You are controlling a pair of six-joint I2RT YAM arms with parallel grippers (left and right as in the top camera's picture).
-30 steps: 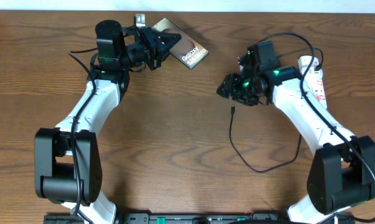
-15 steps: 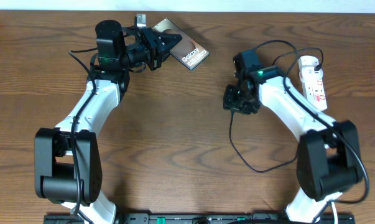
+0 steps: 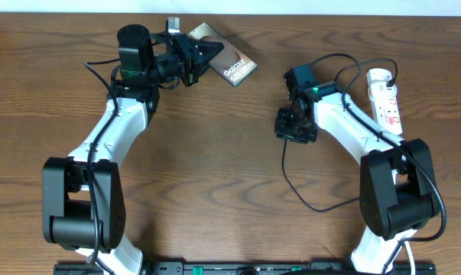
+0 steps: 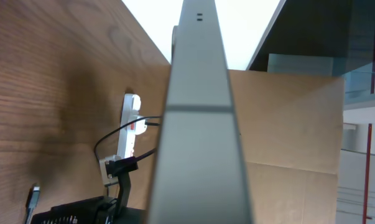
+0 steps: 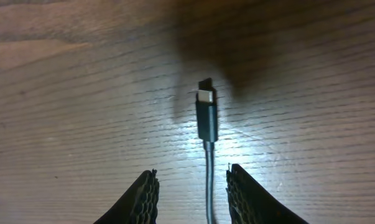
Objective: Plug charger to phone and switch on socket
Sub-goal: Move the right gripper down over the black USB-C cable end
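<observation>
The phone (image 3: 232, 64), dark brown-grey with white lettering, is at the back of the table, its left end held in my shut left gripper (image 3: 200, 53). In the left wrist view it shows edge-on as a grey bar (image 4: 197, 124). The charger, a thin black cable (image 3: 283, 164), loops across the table's right half. Its plug tip (image 5: 206, 116) lies flat on the wood just ahead of my open right gripper (image 5: 193, 190), with the cable running between the fingers. In the overhead view the right gripper (image 3: 292, 130) hangs over that cable end. The socket, a white power strip (image 3: 387, 98), lies at the far right.
The power strip also shows in the left wrist view (image 4: 129, 123), with a black cable plugged into it. A cardboard panel (image 4: 287, 124) stands beyond the table. Black cables loop over the right arm near the strip.
My right arm has swung left and down over the cable end, so the plug tip now lies in front of its open fingers. The left arm and the phone have not moved.
</observation>
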